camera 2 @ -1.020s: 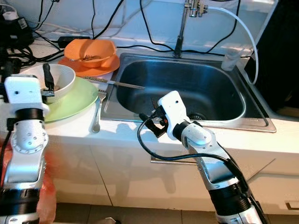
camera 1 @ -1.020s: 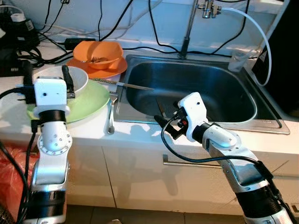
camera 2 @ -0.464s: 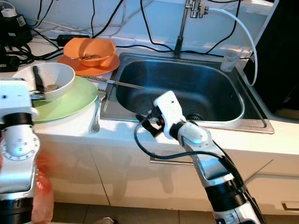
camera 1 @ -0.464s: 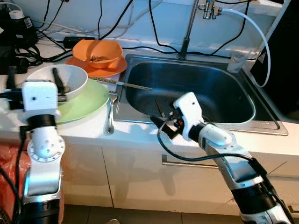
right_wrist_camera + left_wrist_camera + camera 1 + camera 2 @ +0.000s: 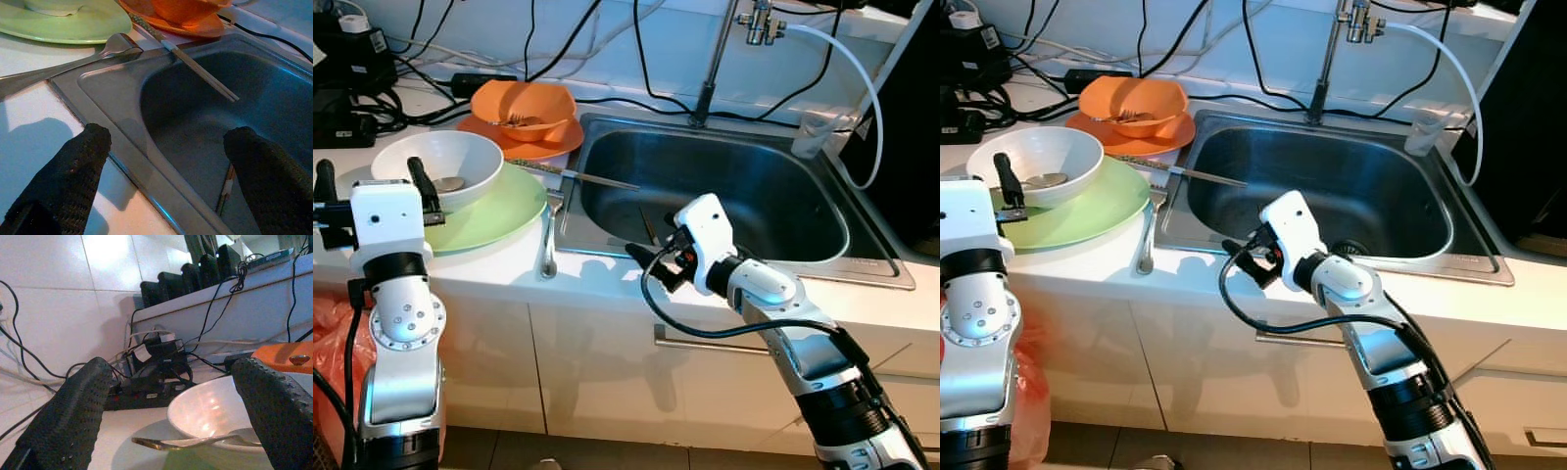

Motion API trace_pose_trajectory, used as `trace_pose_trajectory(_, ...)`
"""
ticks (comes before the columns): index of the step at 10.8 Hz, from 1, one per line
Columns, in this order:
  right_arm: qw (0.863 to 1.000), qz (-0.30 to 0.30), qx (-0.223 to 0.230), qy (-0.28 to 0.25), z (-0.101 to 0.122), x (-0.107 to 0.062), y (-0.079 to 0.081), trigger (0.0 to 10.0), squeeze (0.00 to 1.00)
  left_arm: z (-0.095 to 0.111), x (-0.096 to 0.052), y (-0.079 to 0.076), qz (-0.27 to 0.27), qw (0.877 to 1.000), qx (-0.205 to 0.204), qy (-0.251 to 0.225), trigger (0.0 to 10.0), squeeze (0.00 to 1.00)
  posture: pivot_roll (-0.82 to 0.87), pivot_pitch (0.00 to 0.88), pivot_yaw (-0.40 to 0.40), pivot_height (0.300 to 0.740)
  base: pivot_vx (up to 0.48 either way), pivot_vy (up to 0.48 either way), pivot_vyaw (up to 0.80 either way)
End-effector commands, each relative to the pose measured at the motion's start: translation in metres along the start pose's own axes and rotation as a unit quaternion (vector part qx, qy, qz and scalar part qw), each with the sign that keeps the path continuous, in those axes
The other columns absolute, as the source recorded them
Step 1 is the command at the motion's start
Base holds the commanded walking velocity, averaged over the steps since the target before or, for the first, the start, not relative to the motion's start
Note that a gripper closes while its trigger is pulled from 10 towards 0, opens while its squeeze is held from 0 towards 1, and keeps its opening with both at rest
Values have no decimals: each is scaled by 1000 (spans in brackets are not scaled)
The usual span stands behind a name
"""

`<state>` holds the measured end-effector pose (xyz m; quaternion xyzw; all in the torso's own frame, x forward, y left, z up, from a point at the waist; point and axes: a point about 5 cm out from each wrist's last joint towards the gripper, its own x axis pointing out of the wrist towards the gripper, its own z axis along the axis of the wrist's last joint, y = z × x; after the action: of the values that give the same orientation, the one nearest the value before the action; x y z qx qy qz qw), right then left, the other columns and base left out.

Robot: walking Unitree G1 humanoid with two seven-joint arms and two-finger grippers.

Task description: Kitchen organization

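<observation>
Landmark: the sink (image 5: 862,250).

Risks. The right gripper (image 5: 651,266) is hovering over the sink's front-left rim with its fingers spread wide and nothing between them. A chopstick (image 5: 592,177) is lying across the sink's left rim, its tip hanging out over the basin; a careless brush from that gripper would likely tip it in beside the other chopstick (image 5: 647,224) lying on the basin floor. A fork (image 5: 546,257) is lying on the counter just left of the sink, close to the counter's front edge; a sideways nudge could push it off. The white bowl (image 5: 440,176) is sitting on the green plate (image 5: 504,209), left of the sink, with a spoon-like utensil resting inside; a grip on the rim alone could tilt the bowl and spill the utensil, or drag the plate along. Cables (image 5: 382,108) are crowding the counter behind the bowl, and a long reach could snag them.

Positions. The left gripper (image 5: 372,191) is held roughly level at the counter's front edge, far left of the sink, fingers wide apart and holding nothing; the white bowl is just beyond it, not touching. The orange bowl (image 5: 521,106) on its orange plate (image 5: 548,142) is sitting at the sink's back-left corner, well apart from both grippers. The rim chopstick is near the right gripper, further back along the left rim.
</observation>
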<state>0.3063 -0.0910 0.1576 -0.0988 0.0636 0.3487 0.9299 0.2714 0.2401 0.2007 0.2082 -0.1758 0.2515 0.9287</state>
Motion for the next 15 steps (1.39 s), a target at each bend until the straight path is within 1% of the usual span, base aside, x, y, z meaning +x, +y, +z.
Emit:
trace_pose_trajectory(1, 1000, -1, -10, -3, 3, 0, -4, 10000, 0, -4, 0, -2, 6, 1000, -7, 15, 10000, 1000, 148, 0, -77, 740, 0, 0, 0)
trace_pose_trajectory(2, 1000, -1, -12, -5, 4, 1, -5, 10000, 0, -9, 2, -6, -2, 999, -39, 34, 10000, 1000, 146, 0, -75, 740, 0, 0, 0)
trace_pose_trajectory(3, 1000, -2, -13, -7, 6, 1, -5, 10000, 0, -10, 4, -10, -12, 998, -57, 38, 10000, 1000, 146, 0, -75, 740, 0, 0, 0)
trace_pose_trajectory(4, 1000, 9, -9, -13, 8, 2, -4, 10000, 0, -16, 8, -14, -10, 996, -73, 58, 10000, 886, 141, 0, -72, 740, 0, 0, 0)
trace_pose_trajectory(5, 999, 41, 17, -30, 13, -1, 2, 10000, 0, -17, 11, -15, -17, 994, -88, 60, 10000, 0, 136, 0, -70, 740, 0, 0, 0)
trace_pose_trajectory(7, 991, 108, 52, -54, 19, -8, 16, 10000, 0, -19, 15, -15, -17, 993, -102, 65, 10000, 0, 130, 0, -69, 740, 0, 0, 0)
trace_pose_trajectory(8, 988, 132, 61, -56, 19, -10, 21, 10000, 0, -19, 17, -16, -19, 992, -104, 62, 10000, 0, 130, 0, -67, 740, 0, 0, 0)
trace_pose_trajectory(10, 987, 140, 63, -49, 16, -12, 24, 10000, 0, -18, 19, -16, -28, 992, -111, 55, 10000, 0, 130, 0, -61, 740, 0, 0, 0)
trace_pose_trajectory(11, 987, 139, 65, -46, 14, -13, 25, 10000, 0, -19, 20, -18, -34, 990, -122, 56, 3725, 0, 127, 0, -55, 740, 0, 0, 0)
trace_pose_trajectory(12, 987, 137, 67, -45, 14, -13, 26, 10000, 0, -19, 22, -19, -40, 989, -129, 55, 784, 0, 124, 0, -52, 740, 0, 0, 0)
trace_pose_trajectory(13, 988, 134, 68, -45, 14, -13, 26, 10000, 0, -18, 23, -20, -48, 988, -138, 54, 0, 0, 119, 0, -46, 740, 0, 0, 0)
trace_pose_trajectory(15, 989, 125, 69, -44, 13, -14, 25, 10000, 0, -15, 25, -23, -54, 988, -140, 48, 0, 0, 116, 0, -41, 740, 0, 0, 0)
